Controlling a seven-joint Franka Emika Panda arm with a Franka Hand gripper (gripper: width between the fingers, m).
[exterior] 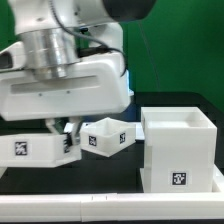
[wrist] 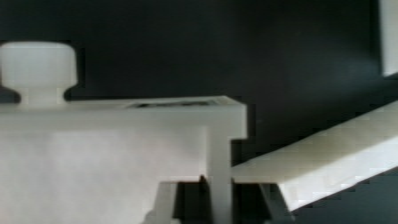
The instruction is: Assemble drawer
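Observation:
My gripper (exterior: 63,130) hangs low at the exterior view's left, over the right wall of a small white tray (exterior: 30,148) that bears a tag. In the wrist view the dark fingers (wrist: 178,203) sit on either side of a thin white wall of that tray (wrist: 107,150), shut on it; my gripper (wrist: 217,192) straddles this wall. The tray's round knob (wrist: 36,70) sticks out at its far side. A second small tray (exterior: 108,137) lies tilted in the middle. The large cube casing (exterior: 178,150) stands open-topped at the exterior view's right, with a tag on its front.
The parts lie on a black table (exterior: 110,172). A white strip (exterior: 110,208) runs along the front. The arm's bulky white body (exterior: 60,80) hides the area behind the left tray. A white slanted edge (wrist: 338,160) crosses the wrist view beside the held tray.

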